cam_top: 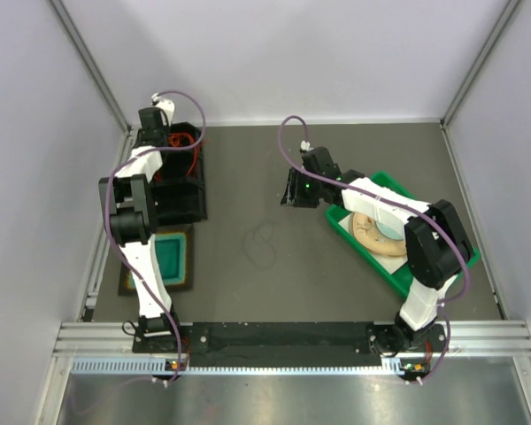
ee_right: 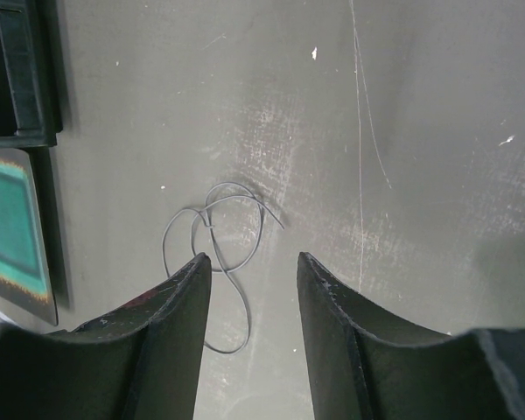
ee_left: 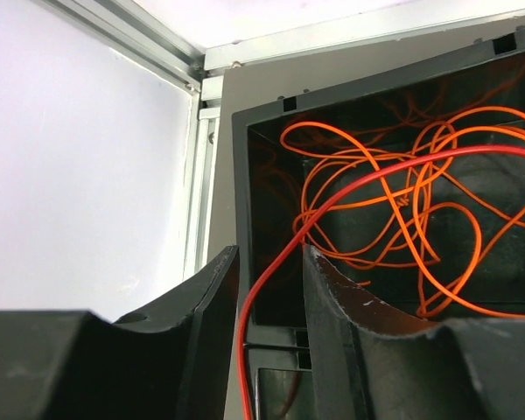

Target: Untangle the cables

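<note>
The orange cables [ee_left: 394, 206] lie knotted in the black bin [ee_left: 241, 175] at the upper left of the overhead view. One red strand [ee_left: 289, 252] arcs out of it and runs down through the gap of your left gripper [ee_left: 269, 262], whose fingers stand apart, wider than the strand. The thin dark cable [ee_right: 214, 219] lies loose on the table [ee_right: 420, 131] at mid-frame, beneath your right gripper [ee_right: 252, 262], its fingers parted and empty. You appear to be about to draw one cable out. Next, close on the red strand and lift slowly, watching for snagged loops.
</note>
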`<state>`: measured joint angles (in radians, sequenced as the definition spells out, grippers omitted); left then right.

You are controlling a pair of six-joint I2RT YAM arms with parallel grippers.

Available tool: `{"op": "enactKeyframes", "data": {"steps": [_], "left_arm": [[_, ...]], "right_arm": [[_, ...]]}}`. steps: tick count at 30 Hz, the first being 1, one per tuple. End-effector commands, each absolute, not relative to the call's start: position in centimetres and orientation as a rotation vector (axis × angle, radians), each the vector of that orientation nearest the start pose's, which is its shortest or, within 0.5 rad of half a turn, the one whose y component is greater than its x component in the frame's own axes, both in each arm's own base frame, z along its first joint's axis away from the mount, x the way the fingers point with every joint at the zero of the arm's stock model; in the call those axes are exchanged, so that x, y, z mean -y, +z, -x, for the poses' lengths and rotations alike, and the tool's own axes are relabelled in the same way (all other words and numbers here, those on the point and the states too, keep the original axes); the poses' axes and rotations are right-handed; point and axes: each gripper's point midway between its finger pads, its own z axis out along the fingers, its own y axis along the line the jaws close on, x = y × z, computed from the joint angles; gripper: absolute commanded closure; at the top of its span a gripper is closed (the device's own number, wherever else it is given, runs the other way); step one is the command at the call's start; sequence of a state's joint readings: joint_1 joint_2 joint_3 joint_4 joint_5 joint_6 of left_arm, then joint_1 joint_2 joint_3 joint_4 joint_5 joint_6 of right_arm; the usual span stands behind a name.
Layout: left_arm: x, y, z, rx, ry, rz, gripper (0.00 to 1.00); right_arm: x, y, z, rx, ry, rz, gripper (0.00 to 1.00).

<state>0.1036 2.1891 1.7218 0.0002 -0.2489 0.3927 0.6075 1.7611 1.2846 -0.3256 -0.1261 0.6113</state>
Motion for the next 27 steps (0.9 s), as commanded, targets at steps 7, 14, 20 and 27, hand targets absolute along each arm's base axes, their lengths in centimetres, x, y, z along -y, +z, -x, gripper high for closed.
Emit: {"op": "enactKeyframes", "data": {"steps": [7,14,20,27], "left_arm": [[-12.7,13.2,-61.7,-2.022,0.595,-0.121,0.60],[-12.7,13.2,-61.9,-2.018,0.602,-0.106,0.68],[-12.9,14.8,-61.9,-1.983,0.641,-0.096,0.99],[-12.6,17.5,-60.9,-1.935,0.699,-0.108,1.00]], "right_arm": [[-31.0,12.6,-36.1,-2.447,0.731,0.080,0.56],[-30.9,12.5,-36.1,-2.449,0.728,0.079,0.56],[-30.9,12.4,-36.1,-2.451,0.728,0.078,0.56],[-31.0,12.5,-36.1,-2.449,0.732,0.081,0.56]]}}
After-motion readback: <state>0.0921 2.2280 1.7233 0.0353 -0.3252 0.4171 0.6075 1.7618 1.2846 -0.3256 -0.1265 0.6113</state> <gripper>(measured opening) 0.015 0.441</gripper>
